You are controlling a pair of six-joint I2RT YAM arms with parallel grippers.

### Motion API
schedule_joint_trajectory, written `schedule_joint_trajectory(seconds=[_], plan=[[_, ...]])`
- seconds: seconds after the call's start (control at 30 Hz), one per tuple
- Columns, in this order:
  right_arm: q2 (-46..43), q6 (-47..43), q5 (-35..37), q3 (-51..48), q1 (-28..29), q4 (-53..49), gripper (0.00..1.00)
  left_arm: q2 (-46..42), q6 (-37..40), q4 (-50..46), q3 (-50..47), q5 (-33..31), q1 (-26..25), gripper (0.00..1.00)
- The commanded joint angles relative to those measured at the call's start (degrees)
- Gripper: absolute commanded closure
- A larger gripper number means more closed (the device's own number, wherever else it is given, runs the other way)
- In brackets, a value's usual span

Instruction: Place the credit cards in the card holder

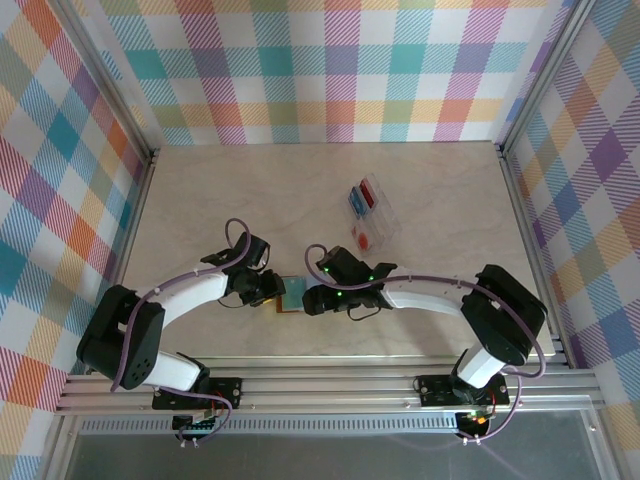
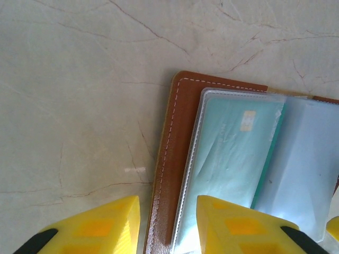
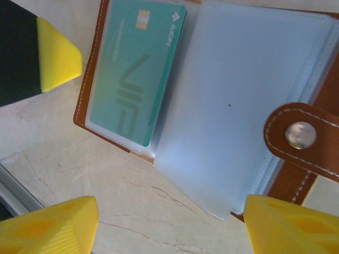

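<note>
The brown card holder lies open on the table between both grippers. A teal-green credit card sits inside one of its clear pockets. The neighbouring clear sleeves look empty, and the snap tab lies over the right side. My left gripper is partly open and straddles the holder's left brown edge, one finger over the table and the other over the pocket. My right gripper stands wide open just short of the holder's near edge, holding nothing.
A clear plastic tray with red cards and a blue card sits behind the right gripper. The left gripper shows its yellow finger in the right wrist view. Plaid walls enclose the table.
</note>
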Motion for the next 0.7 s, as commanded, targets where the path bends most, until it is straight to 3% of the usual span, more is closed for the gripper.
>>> schedule_joint_trajectory(seconds=[0.0, 0.43, 0.67], plan=[[1.50, 0.64, -2.00, 2.10, 0.47, 1.07, 0.28, 0.67, 0.34, 0.63, 0.30, -0.68, -0.60, 0.67], [3.93, 0.03, -8.20, 4.20, 0.58, 7.04, 0.28, 1.57, -0.46, 2.01, -1.19, -0.27, -0.94, 0.68], [6.88, 0.18, -9.90, 6.76, 0.58, 9.87, 0.28, -3.00, -0.30, -1.71, -0.23, -1.06, 0.55, 0.70]])
